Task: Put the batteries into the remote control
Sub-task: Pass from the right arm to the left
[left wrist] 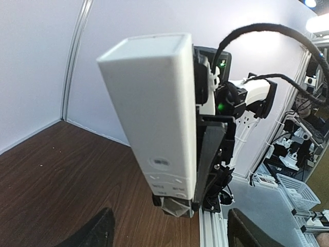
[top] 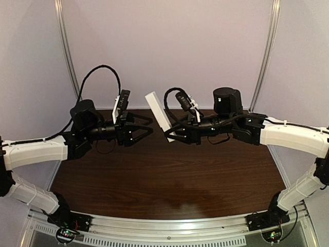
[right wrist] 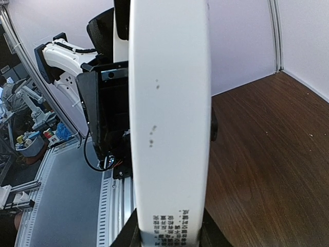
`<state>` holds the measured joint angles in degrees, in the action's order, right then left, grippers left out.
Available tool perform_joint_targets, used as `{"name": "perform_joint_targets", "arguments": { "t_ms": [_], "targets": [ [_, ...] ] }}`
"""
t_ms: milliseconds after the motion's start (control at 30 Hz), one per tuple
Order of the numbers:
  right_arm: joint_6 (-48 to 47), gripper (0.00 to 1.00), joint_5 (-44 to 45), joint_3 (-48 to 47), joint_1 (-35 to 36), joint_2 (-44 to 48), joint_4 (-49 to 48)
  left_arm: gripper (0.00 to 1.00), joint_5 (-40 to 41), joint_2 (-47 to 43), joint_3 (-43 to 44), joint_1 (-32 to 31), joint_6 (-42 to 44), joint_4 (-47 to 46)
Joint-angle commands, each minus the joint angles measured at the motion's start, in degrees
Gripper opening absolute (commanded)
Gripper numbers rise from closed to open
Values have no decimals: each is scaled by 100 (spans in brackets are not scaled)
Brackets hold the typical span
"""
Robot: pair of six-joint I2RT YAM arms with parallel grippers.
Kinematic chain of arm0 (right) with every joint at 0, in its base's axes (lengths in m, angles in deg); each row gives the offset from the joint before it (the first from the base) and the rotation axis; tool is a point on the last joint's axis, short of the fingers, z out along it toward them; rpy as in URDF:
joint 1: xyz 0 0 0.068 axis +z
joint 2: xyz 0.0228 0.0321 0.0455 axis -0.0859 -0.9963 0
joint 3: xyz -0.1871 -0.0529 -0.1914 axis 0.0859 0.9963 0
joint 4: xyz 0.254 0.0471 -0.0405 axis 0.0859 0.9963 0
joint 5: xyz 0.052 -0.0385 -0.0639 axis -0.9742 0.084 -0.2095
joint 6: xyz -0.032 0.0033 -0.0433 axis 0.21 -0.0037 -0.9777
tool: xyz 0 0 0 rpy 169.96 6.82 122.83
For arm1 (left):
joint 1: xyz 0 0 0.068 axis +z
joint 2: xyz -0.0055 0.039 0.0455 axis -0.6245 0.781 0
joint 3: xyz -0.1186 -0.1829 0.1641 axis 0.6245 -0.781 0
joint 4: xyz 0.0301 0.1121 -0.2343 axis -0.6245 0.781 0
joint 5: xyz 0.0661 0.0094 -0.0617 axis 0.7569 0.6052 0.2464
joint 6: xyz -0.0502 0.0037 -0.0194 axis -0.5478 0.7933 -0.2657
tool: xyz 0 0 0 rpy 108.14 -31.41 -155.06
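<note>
Remote control (right wrist: 169, 113): upper end was cut off by the frame edge; lower-end print was too small to read.

The slim white rectangular plastic remote control (right wrist: 169, 128) carries small dark print near one end, too tiny to read.

Right wrist cam: remote control (right wrist: 169, 118) upright, white, fills centre from 12 to 6 o'clock, small print near its lower end. Right tool (right wrist: 167, 237) clamps that lower end at 6. Left arm (right wrist: 64, 59) behind at 9–10. Brown wood counter (right wrist: 267, 154) at 3–4.
</note>
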<state>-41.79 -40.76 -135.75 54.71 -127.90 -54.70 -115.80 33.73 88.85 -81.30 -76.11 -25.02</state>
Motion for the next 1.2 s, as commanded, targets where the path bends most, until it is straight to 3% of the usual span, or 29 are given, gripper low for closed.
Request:
{"name": "perform_joint_targets", "arguments": {
  "t_ms": [0,467,933,967,1067,1167],
  "targets": [
    [173,13,-305,19,87,50,-450,76,-123,184,321,-50,-89,-408],
    [213,14,-452,103,165,-31,-590,60,-425,535,533,-152,-539,-1131],
    [195,16,-483,210,164,12,-606,23,-614,790,601,-156,-838,-1602],
    [194,18,-475,218,165,27,-601,20,-620,803,597,-156,-864,-1642],
    [177,46,-369,265,144,109,-559,13,-621,775,612,-155,-853,-1618],
    [121,82,-127,327,30,286,-385,9,-623,737,720,-156,-623,-1056]
  ]
}}
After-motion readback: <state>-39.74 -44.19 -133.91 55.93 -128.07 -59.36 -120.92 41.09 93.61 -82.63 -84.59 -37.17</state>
